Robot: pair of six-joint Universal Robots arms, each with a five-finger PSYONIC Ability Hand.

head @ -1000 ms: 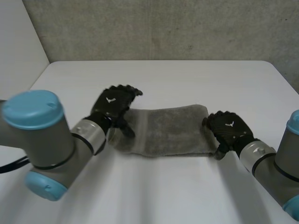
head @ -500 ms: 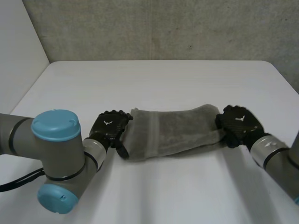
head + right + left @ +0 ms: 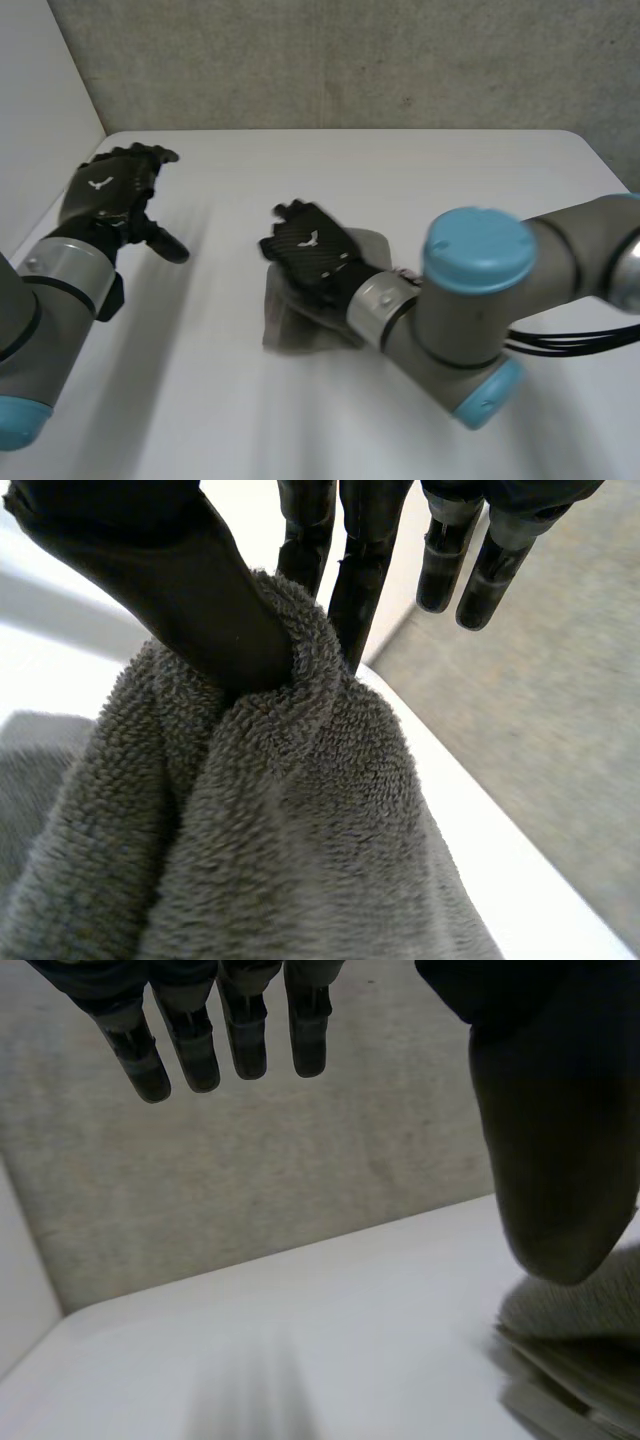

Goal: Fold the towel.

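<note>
Left hand point(image 3: 105, 195): raised over the left side of the white table point(image 3: 450, 170), well apart from the towel. Its fingers point(image 3: 230, 1030) are straight and spread away from the thumb, holding nothing.
Towel point(image 3: 290, 325): grey and bunched into a doubled-over heap at mid-table.
Right hand point(image 3: 308, 250): on the towel's left end, with thumb and fingers clamped on a raised fold of pile.
Right arm point(image 3: 470, 300): comes in from the right across the towel and hides its right part.
Wall point(image 3: 350, 60): grey, behind the table's far edge.
</note>
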